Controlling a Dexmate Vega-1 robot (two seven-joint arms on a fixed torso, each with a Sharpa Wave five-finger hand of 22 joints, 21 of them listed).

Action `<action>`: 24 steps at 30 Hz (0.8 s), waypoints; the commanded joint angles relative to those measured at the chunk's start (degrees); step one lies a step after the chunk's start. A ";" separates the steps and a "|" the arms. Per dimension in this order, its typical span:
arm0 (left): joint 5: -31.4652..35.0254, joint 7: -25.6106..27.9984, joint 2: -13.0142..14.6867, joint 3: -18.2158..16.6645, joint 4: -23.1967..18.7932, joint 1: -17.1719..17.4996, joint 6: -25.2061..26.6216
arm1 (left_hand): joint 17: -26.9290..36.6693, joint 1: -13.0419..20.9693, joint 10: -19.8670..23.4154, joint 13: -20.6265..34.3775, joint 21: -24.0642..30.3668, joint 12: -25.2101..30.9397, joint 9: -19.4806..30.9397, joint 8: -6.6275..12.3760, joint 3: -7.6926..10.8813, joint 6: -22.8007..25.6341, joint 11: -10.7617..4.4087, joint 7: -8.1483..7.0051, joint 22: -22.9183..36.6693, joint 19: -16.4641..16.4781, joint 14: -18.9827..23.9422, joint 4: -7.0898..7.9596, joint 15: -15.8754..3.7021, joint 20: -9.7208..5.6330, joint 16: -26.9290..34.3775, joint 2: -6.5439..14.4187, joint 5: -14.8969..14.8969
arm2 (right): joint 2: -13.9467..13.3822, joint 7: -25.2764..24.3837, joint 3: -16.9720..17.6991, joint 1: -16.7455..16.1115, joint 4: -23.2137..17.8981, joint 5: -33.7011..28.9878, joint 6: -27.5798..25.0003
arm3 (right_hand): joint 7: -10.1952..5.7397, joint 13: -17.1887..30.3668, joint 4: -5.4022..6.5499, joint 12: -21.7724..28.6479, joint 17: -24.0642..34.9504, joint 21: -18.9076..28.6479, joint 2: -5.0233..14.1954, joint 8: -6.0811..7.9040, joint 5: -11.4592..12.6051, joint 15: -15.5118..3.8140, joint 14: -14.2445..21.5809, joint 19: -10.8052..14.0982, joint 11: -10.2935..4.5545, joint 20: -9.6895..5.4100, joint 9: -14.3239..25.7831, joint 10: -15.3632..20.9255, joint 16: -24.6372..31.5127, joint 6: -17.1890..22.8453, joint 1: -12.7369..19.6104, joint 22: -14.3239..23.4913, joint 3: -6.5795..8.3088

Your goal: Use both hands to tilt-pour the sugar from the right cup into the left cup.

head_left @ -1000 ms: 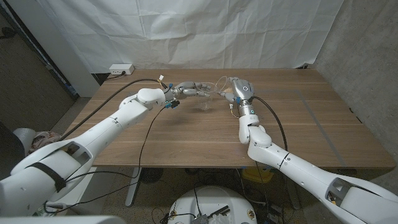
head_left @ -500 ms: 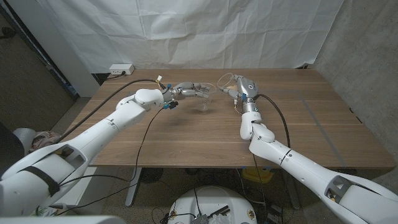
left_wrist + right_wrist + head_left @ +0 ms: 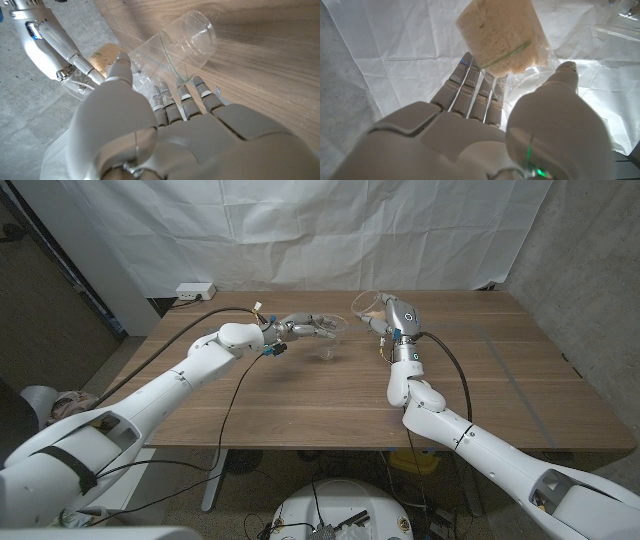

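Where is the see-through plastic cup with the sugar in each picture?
Head view: the clear plastic cup of sugar is lifted and tilted in the right hand, right of centre near the table's far edge.
Left wrist view: brownish sugar shows beyond the empty clear cup.
Right wrist view: upper middle, above the fingers.
Shared landmark: the white backdrop sheet.

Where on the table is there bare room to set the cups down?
Bare wood spans the near half of the table between both arms, and the far right side. It is crowded at far centre, where the left hand and right hand hold the empty cup and sugar cup.
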 commanded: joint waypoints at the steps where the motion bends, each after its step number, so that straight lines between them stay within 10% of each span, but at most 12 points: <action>1: 0.67 -0.55 -2.01 0.78 2.57 -1.36 -2.28 | 0.04 -1.39 0.19 0.25 0.36 -0.27 0.17 0.22 0.87 0.69 0.01 0.17 0.25 0.06 0.56 0.55 -2.83 0.06 -0.06 1.69 0.12 | -1.93 3.28 -3.84 1.27 -1.88 -8.07 -5.43 | 0.06 0.01 0.27 0.18 0.34 0.44 0.70 0.29 0.29 -8.36 0.42 -0.12 0.19 0.15 0.08 0.11 -0.19 0.57 0.37 0.13 -0.52; 24: 0.36 -1.26 -3.12 0.33 4.35 -2.00 -6.06 | 0.22 -1.91 -1.27 0.31 0.27 -1.15 0.28 -0.50 0.66 -0.48 -0.28 -0.38 0.23 -0.54 -0.37 0.31 -3.10 -0.14 -0.47 1.12 0.04 | -2.75 8.12 -8.87 4.19 0.07 -21.84 -11.87 | -0.22 -0.27 0.54 0.14 1.07 0.66 1.16 0.46 0.38 -8.49 0.91 0.07 0.07 0.13 -0.15 0.33 -0.97 0.61 0.56 0.08 -1.49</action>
